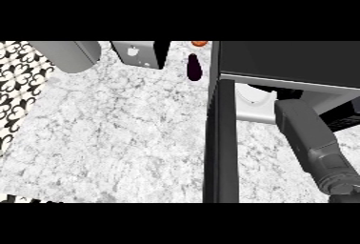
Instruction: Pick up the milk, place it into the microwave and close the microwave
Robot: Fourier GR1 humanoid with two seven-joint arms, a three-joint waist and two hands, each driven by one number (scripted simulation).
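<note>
Nearest us, our right grey forearm [313,143] reaches up from the lower right into the open black microwave [281,59]; its hand is hidden inside, so we cannot tell its state, nor see the milk. The microwave's black door [219,143] stands open, edge-on, over the white marble counter [112,138]. Farther back stand a dark purple bottle [194,67], a grey toaster-like box [135,53] and a grey rounded container [67,55].

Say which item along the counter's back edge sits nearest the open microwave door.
The dark purple one, just left of the door; the orange item and grey box lie farther.
</note>
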